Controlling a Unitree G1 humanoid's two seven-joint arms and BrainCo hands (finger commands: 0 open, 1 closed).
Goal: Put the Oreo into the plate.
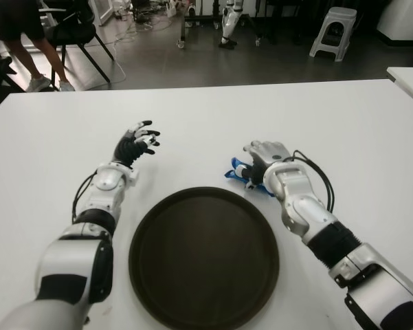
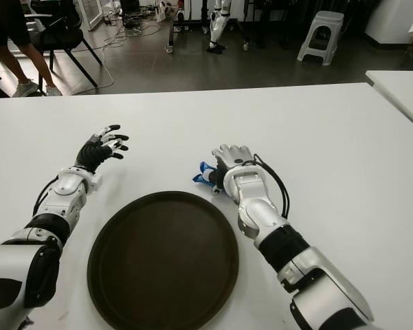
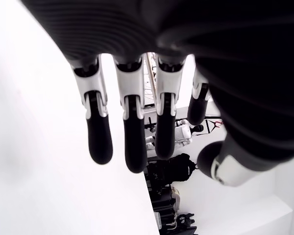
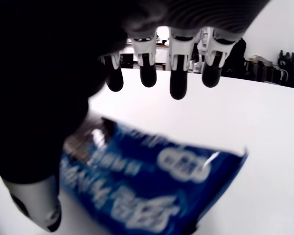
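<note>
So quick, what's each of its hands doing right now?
Left hand: open, holding nothing.
Right hand: open over the blue Oreo packet on the white table, not gripping.

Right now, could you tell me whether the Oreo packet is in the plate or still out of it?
Out. The blue Oreo packet lies on the white table beyond the empty dark plate, under the open right hand.

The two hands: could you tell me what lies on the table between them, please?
Only bare white table shows between the left hand and the right hand in the eye views; the Oreo packet lies under the right hand, and the plate sits nearer the robot.
</note>
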